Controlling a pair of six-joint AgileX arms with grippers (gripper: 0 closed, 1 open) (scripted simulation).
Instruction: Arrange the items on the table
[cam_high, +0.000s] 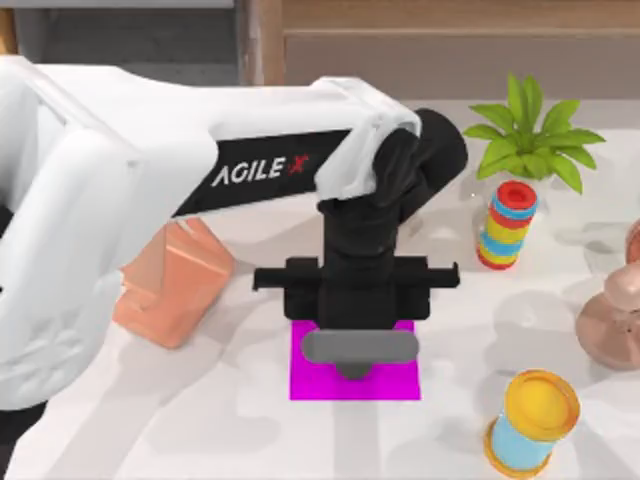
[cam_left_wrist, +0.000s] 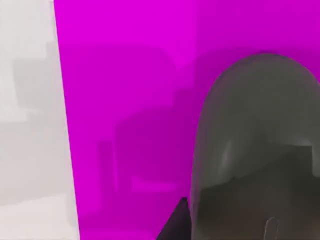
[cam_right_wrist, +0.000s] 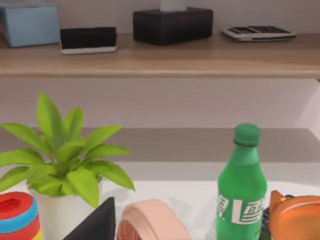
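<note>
At frame centre, the left gripper (cam_high: 352, 345) hung over the mouse (cam_high: 358, 348) on the magenta pad (cam_high: 390, 385); its grip I cannot tell, so placement seemed nearly finished.

The top view looks down on the surface (cam_high: 250, 440); the left wrist view sits very close over the magenta pad (cam_left_wrist: 125, 100) it shares. The right wrist view faces level toward the shelves (cam_right_wrist: 200, 55).

Dark grey oval mouse (cam_high: 358, 349) lies lengthwise on the magenta pad (cam_high: 305, 385), lower centre of the white table (cam_high: 200, 420).
</note>
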